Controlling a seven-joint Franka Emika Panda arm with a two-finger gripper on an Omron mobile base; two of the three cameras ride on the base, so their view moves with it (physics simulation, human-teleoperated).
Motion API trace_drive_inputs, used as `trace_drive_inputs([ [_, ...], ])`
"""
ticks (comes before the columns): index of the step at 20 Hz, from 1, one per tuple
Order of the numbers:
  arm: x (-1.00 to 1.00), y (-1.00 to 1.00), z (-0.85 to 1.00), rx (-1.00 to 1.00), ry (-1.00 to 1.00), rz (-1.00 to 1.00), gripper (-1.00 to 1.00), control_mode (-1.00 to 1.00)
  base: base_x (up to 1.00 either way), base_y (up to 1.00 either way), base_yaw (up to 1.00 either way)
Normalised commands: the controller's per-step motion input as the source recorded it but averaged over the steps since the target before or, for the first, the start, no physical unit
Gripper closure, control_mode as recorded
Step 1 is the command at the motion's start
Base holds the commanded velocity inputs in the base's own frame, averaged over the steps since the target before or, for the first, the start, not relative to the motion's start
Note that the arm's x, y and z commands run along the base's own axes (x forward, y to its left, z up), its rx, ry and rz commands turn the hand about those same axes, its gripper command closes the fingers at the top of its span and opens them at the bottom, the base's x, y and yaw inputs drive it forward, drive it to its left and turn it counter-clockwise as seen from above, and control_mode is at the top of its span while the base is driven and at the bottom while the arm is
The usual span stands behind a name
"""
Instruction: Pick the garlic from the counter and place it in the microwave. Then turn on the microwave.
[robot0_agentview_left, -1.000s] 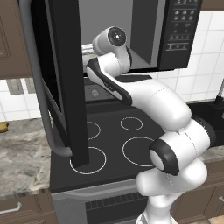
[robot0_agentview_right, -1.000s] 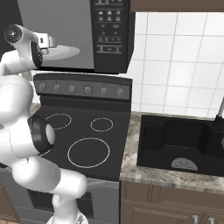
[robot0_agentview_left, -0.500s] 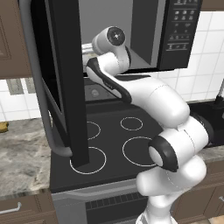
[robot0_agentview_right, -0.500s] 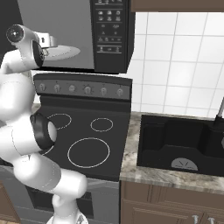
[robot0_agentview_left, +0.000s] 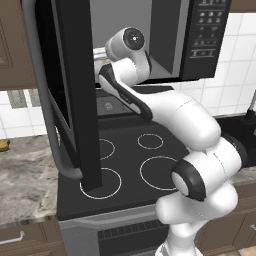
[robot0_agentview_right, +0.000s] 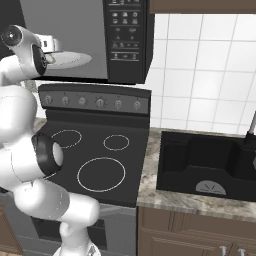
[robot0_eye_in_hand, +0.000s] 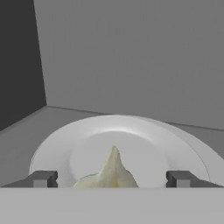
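Hand view inside the microwave (robot0_agentview_left: 165, 35): your gripper (robot0_eye_in_hand: 111, 179) has its jaws spread wide, gripping nothing. The garlic (robot0_eye_in_hand: 111, 173) sits between them on the white plate (robot0_eye_in_hand: 57, 144), pointed top up, apparently released so the door (robot0_agentview_left: 75, 90) can close next.

Black stovetop (robot0_agentview_right: 95, 155), sink (robot0_agentview_right: 210, 165), white plate (robot0_eye_in_hand: 131, 135)

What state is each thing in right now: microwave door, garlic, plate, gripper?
microwave door: swung open over the stovetop.
garlic: resting on the plate, between the fingertips, not gripped.
plate: inside the microwave, flat on its floor.
gripper: open, reaching into the microwave.
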Motion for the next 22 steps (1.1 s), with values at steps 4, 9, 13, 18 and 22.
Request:
trace_drive_inputs([
  [4,-0.86,0.00,0.38,0.00,0.00,0.00,-1.00,-1.00,0.00,0.00,0.00],
  [9,-1.00,-0.30,0.32,0.00,0.00,0.00,-1.00,-1.00,0.00,0.00,0.00],
  [13,-1.00,-0.66,0.25,0.00,0.01,-0.03,-1.00,-1.00,0.00,0.00,0.00],
  [18,-0.98,-0.72,-0.01,0.00,0.01,-0.01,-1.00,-1.00,0.00,0.00,0.00],
  [22,-0.74,-0.49,-0.58,-0.02,-0.01,0.00,-1.00,-1.00,0.00,0.00,0.00],
])
